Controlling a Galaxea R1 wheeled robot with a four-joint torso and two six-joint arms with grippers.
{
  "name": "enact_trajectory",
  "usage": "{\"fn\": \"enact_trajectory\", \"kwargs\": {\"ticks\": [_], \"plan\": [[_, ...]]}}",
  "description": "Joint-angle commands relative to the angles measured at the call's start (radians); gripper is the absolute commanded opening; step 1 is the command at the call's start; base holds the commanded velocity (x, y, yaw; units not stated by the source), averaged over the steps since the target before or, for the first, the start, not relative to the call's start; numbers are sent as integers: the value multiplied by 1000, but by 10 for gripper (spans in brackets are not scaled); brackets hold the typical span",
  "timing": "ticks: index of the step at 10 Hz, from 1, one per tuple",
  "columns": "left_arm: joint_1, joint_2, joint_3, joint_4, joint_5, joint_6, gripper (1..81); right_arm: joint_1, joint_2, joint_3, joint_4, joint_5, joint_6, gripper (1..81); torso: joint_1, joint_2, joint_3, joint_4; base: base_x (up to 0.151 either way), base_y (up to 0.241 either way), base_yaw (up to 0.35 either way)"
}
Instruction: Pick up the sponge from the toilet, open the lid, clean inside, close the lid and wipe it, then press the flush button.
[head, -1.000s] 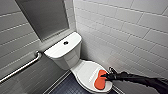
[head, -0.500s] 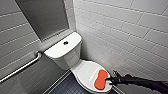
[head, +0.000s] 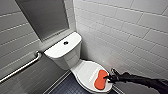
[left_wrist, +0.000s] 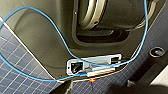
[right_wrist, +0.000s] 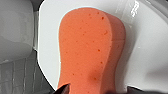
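Item: orange-red foam sponge (right_wrist: 87, 50), peanut-waisted, porous and pitted. It lies flat on the white glossy oval plastic lid (head: 85, 72) of the closed white ceramic toilet (head: 72, 58). My right gripper (head: 109, 77): jaws spread, one dark tip on either side of the sponge's end, gripping nothing.

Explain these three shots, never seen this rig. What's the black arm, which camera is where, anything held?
It's a wheeled two-armed robot. The wide shot is its head camera, looking down at a white toilet. The black arm is its right; the right gripper sits at the end of an orange sponge lying on the closed lid. The sponge close-up is that arm's wrist camera. The third is the left wrist camera: robot body, a blue cable, dark floor tiles. Whether the sponge is gripped, I can't tell.
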Motion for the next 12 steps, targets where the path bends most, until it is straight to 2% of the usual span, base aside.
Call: {"fn": "enact_trajectory", "kwargs": {"ticks": [1,3,4,7,9,10,11,12], "plan": [[43,3,9,-7,95,5,811,135,11,-2,20,-65,-2,811,64,-99,0,0,0,0,0],[43,3,9,-7,95,5,811,143,22,-7,22,-65,-2,811,91,-142,0,0,0,0,0],[43,0,9,-8,93,3,811,144,24,-4,22,-65,-2,811,48,-76,0,0,0,0,0],[43,0,9,-10,95,3,811,140,50,-7,26,-63,-1,811,76,-121,0,0,0,0,0],[45,0,9,-11,95,3,811,131,66,-11,26,-62,-4,811,74,-119,-93,0,0,0,0],[45,-2,9,-11,93,3,811,127,74,-11,26,-62,-4,811,74,-119,-110,0,0,0,0],[46,-2,9,-11,93,3,811,126,77,-11,26,-62,-2,811,74,-119,-43,0,0,0,0],[48,-2,9,-11,93,3,811,124,77,-11,25,-62,-2,811,74,-119,-72,0,0,0,0]]}}
